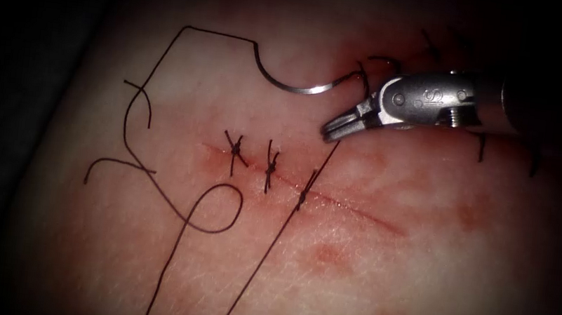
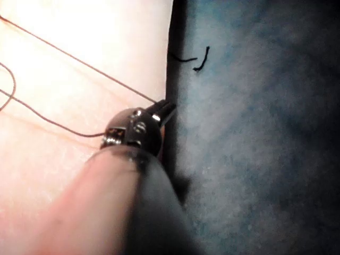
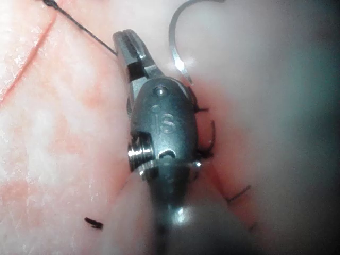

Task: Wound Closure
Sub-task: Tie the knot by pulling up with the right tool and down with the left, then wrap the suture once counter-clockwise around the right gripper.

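We see the right arm's silver needle driver (image 1: 332, 129) pinching the dark thread (image 1: 262, 261) that runs taut from the third knot on the thin reddish cut (image 1: 359, 212). The left arm's tool (image 2: 166, 109) grips thread at the pale tissue's (image 1: 365, 287) edge. The curved steel needle (image 1: 303, 88) lies free on the tissue above the cut, held by neither tool.

shiny metal needle (image 1: 301, 88) and right tool (image 1: 338, 125); moist glistening tissue (image 1: 365, 287); matt dark thread (image 1: 262, 258).
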Controlling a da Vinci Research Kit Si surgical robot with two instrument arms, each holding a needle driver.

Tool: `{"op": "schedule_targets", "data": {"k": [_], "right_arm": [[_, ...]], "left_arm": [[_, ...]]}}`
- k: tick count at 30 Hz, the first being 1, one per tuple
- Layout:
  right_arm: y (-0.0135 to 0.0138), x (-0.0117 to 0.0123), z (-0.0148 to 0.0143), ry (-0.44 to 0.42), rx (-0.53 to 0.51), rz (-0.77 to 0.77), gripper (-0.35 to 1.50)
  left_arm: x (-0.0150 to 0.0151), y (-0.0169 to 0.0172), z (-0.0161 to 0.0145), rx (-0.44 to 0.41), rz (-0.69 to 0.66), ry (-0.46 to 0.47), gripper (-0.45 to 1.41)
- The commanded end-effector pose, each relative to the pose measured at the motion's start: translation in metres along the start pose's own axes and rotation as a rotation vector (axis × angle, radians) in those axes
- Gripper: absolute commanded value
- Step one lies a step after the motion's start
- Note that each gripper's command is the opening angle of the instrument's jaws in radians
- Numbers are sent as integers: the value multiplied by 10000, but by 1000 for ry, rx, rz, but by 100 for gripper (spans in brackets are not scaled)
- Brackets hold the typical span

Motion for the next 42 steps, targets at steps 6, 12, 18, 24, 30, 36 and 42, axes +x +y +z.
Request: {"op": "schedule_targets", "data": {"k": [6, 12, 18, 24, 30, 36, 42], "right_arm": [[-14, 13, 10, 97, -30, 23, -35], [-43, 49, -10, 307, -196, 203, 116], [-36, 65, -46, 400, -330, 266, 143], [-22, 69, -101, 380, -480, 285, 148], [-44, 90, -115, 287, -426, 201, -25], [-63, 111, -46, 236, -323, 132, -35], [-69, 119, 18, 250, -259, 122, -35]], "left_arm": [[21, -25, -10, 96, -16, 8, -45], [75, -73, -55, 272, 94, 55, -45], [102, -101, -73, 310, 172, 44, -45], [114, -143, -103, 369, 231, 29, -45], [121, -156, -119, 375, 332, -19, -45], [118, -154, -132, 380, 339, -94, -45], [113, -147, -151, 395, 330, -110, -45]]}}
